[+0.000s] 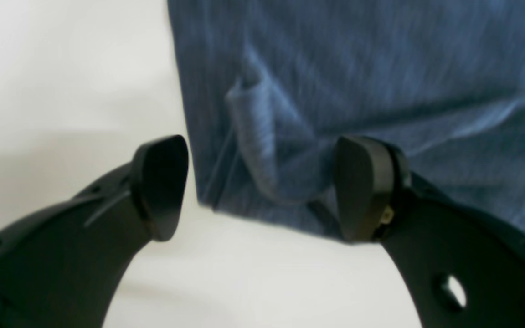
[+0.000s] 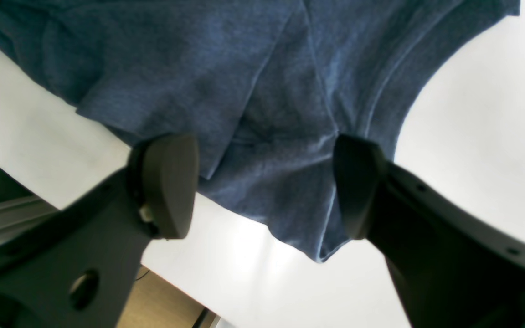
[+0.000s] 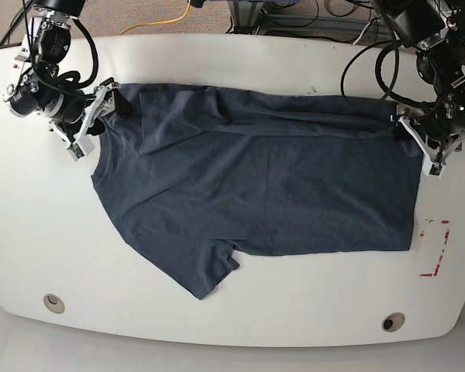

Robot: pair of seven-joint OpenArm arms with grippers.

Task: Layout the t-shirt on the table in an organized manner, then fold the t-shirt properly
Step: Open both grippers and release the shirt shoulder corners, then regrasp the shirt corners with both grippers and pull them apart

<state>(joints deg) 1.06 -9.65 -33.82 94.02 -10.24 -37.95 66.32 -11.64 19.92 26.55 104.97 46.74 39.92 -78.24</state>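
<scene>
The dark blue t-shirt lies spread across the white table, neck end to the left and hem to the right, with one sleeve pointing toward the front edge. My right gripper stands open at the shirt's far left corner. In the right wrist view its jaws straddle a creased point of the t-shirt near the curved neckline. My left gripper is open at the far right hem corner. Its fingers flank a raised wrinkle of the t-shirt.
A red rectangular mark is on the table just right of the hem. Two round grommet holes sit near the front edge. Cables run behind the table. The table's edge and the floor show under my right gripper.
</scene>
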